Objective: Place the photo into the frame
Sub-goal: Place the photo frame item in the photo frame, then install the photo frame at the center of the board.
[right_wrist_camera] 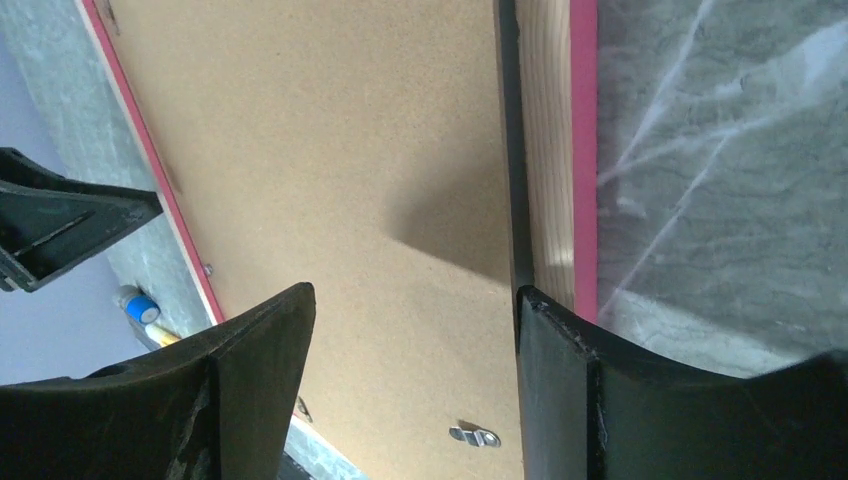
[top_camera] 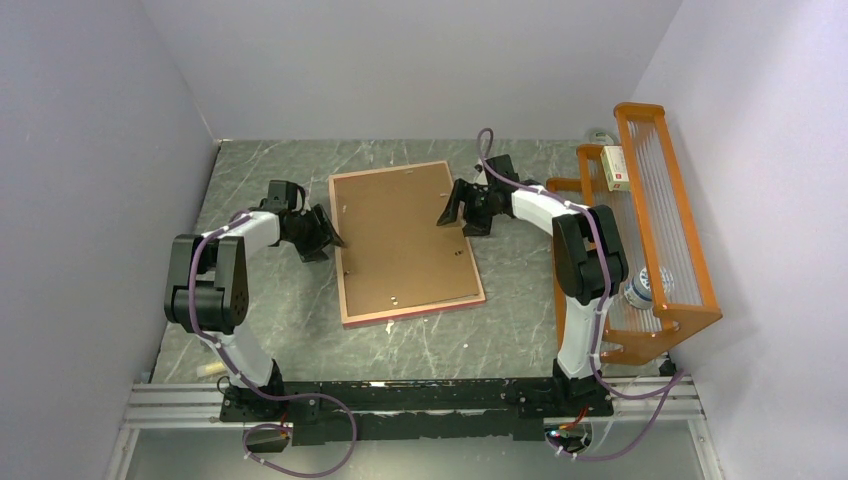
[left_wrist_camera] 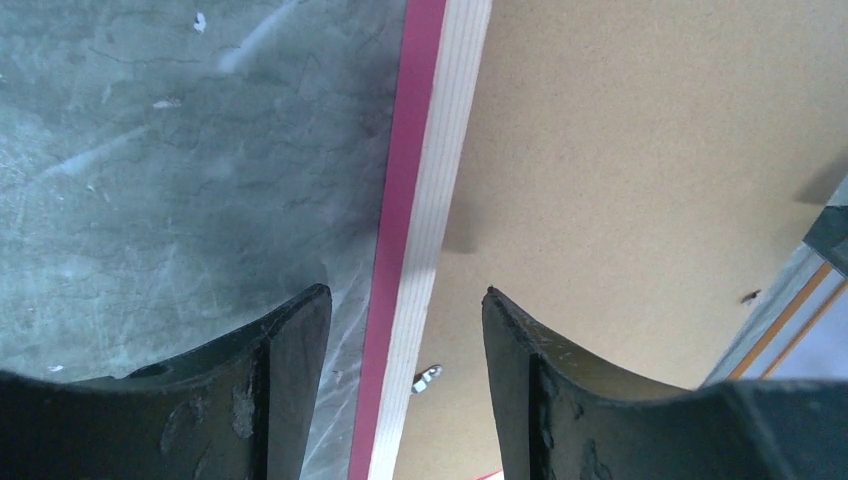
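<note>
Pink frame (left_wrist_camera: 425,200) lies face down on the table (top_camera: 260,310), long axis near-to-far, left hand (top_camera: 335,240) parted astride its left edge, right hand (top_camera: 447,215) parted astride its right; photo unseen.

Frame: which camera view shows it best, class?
Top external: the whole frame shows, back up, all four corners visible. Each wrist view shows only part of the frame, pink and pale wood.

You have bare table (top_camera: 300,330) left of the frame (top_camera: 415,312) and on its near side. On your right, the orange rack (top_camera: 690,230) stands close by and blocks that side.
</note>
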Tool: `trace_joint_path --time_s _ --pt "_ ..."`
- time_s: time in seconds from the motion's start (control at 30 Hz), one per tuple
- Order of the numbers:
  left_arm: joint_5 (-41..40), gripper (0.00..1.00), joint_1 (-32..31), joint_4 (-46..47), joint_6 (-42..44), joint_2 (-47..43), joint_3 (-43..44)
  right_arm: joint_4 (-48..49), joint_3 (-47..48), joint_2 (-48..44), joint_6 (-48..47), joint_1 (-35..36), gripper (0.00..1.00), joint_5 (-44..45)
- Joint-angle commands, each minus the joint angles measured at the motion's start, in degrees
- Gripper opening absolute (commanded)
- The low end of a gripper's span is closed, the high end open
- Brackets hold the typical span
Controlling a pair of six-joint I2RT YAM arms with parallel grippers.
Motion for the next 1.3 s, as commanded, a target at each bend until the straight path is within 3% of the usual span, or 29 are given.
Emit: trace_joint_path --time_s 0.0,0.23,0.7,0.8,0.97,1.27 --pt "3.32 0.62 0.17 -1.61 0.59 -0.42 2.59 -4.97 2.94 -2.47 -0.13 0.68 0.76 4.69" --pt "6.05 0.63 0.14 -4.20 1.62 1.59 5.15 -6.37 3.25 -3.21 -0.43 2.26 0.76 5.43" --pt "2.76 0.65 0.30 -7.03 1.12 2.08 6.01 -12.56 6.54 -6.22 -4.67 2.82 0.77 19.33" --pt "2.83 0.65 0.36 -7.01 0.78 2.92 6.17 -12.12 6.65 -5.20 -4.59 2.81 0.71 19.66" --pt "2.87 0.65 0.37 -6.71 0.42 4.16 6.25 -10.71 7.26 -2.98 -4.95 2.81 0.48 18.71" --pt "3.65 0.65 0.36 -6.18 1.17 5.67 6.53 -9.07 9.09 1.39 -5.43 2.80 0.47 17.09"
